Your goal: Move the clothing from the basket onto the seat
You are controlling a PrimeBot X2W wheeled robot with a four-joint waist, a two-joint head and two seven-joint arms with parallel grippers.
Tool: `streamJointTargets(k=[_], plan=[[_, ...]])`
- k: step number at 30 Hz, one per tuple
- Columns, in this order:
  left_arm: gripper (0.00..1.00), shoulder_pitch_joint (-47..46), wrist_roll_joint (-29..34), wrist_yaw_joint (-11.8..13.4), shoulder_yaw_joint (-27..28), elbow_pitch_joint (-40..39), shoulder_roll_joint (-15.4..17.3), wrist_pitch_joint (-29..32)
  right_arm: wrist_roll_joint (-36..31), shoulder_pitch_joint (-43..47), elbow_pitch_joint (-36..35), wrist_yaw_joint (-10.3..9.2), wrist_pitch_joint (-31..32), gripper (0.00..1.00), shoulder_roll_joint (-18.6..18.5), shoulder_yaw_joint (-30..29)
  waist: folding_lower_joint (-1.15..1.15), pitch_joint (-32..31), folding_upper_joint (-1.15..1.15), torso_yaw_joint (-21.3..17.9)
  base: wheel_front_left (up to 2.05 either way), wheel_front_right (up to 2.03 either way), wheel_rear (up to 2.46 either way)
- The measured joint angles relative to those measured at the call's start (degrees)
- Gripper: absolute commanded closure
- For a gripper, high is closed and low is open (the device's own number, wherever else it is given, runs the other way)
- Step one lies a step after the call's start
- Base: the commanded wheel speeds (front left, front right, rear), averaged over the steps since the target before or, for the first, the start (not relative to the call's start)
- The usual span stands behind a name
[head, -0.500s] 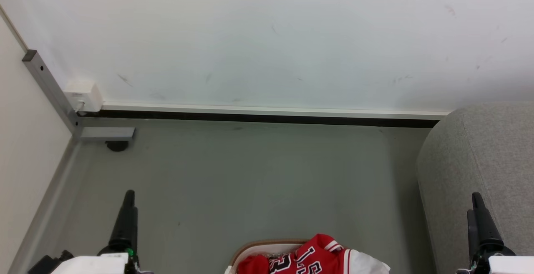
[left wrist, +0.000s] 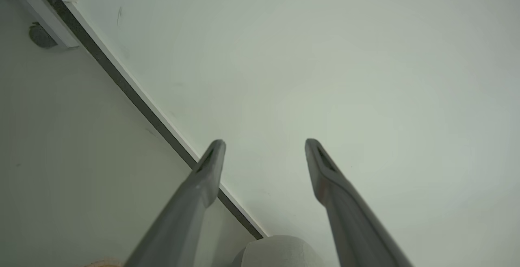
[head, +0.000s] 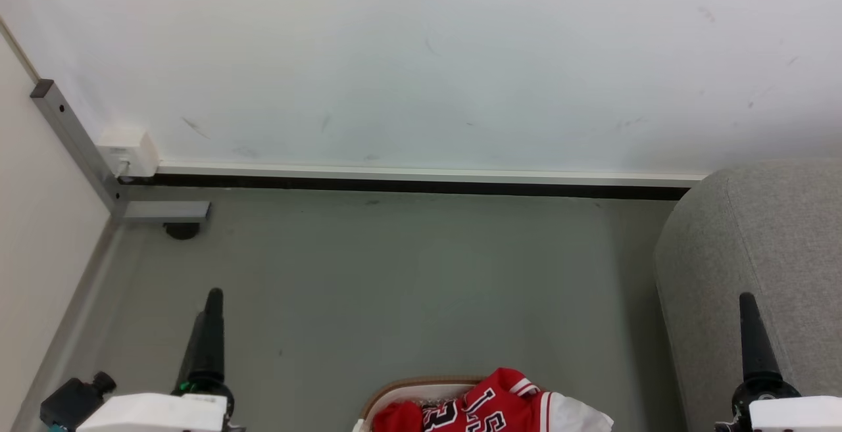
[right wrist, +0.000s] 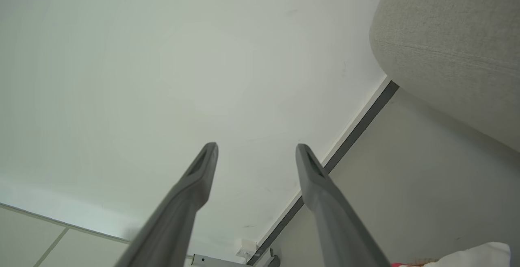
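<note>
Here, head view: red clothing with white sleeves heaps in the oval white brown-rimmed plastic basket at the grey floor's near edge; the large grey woven-fabric seat stands along the right edge. Left wrist view: left gripper spread, empty, facing the white wall. Right wrist view: right gripper spread, empty, near the seat. Hazard: a shallow pinch may catch one sleeve, tipping the basket or spilling cloth onto the floor.

The basket and the clothing are cut off by the head view's bottom edge.
</note>
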Motion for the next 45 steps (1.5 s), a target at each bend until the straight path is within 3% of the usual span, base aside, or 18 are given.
streamJointTargets(k=[14, 29, 45], plan=[[0.00, 0.2, 19.6, 0.0, -0.8, -0.9, 0.1, -2.7, -21.0, 0.0, -2.1, 0.00, -2.6, 0.00, 0.0, 1.9, 0.00, 0.0, 0.00, 0.0, 0.00, 0.00, 0.00], [0.00, 0.6, 33.4, 2.0, -3.9, -0.8, 1.4, -5.3, -40.2, 0.0, 1.6, 0.00, -5.0, 0.00, -0.1, 4.4, 0.00, 0.1, 0.00, -0.4, 0.00, 0.00, 0.00], [0.00, 0.7, 41.5, 2.6, -5.7, -0.6, 2.2, -7.4, -48.8, -0.2, 1.5, 0.00, -7.2, 0.00, -0.2, 5.3, 0.00, 0.1, 0.00, -0.6, 0.00, 0.00, 0.00]])
